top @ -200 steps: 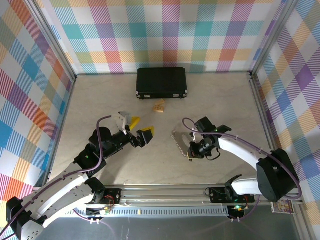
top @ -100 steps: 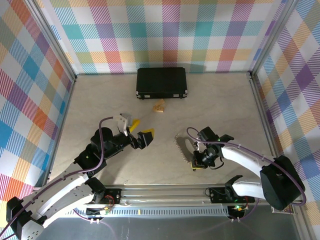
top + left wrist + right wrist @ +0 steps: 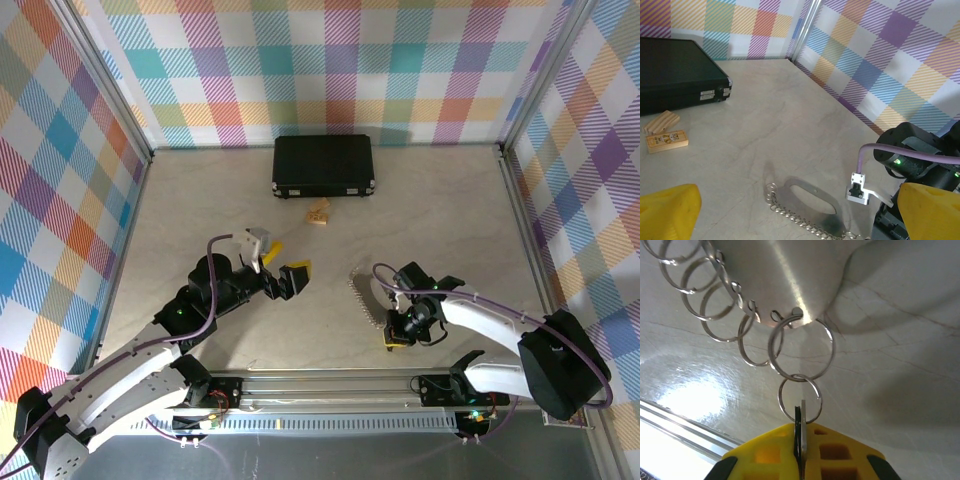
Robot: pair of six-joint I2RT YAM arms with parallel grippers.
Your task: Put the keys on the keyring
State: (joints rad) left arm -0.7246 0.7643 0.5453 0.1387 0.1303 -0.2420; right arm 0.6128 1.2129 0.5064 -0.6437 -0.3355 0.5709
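Pale desk point(image 3: 200, 200), plaid walls point(image 3: 330, 60): your right fingers point(image 3: 765, 460) pinch the key point(image 3: 800, 432), seemingly threaded onto a small loop point(image 3: 781, 396) of the keyring point(image 3: 775, 275), release remaining; left fingers point(image 3: 665, 210) gape wide well away from it.

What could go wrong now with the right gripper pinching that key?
The right gripper pinches the thin key only at its fingertips, so it may slip or twist. The keyring lies loose on the table, and the left gripper hangs open, apart from it, so a pull may drag it.
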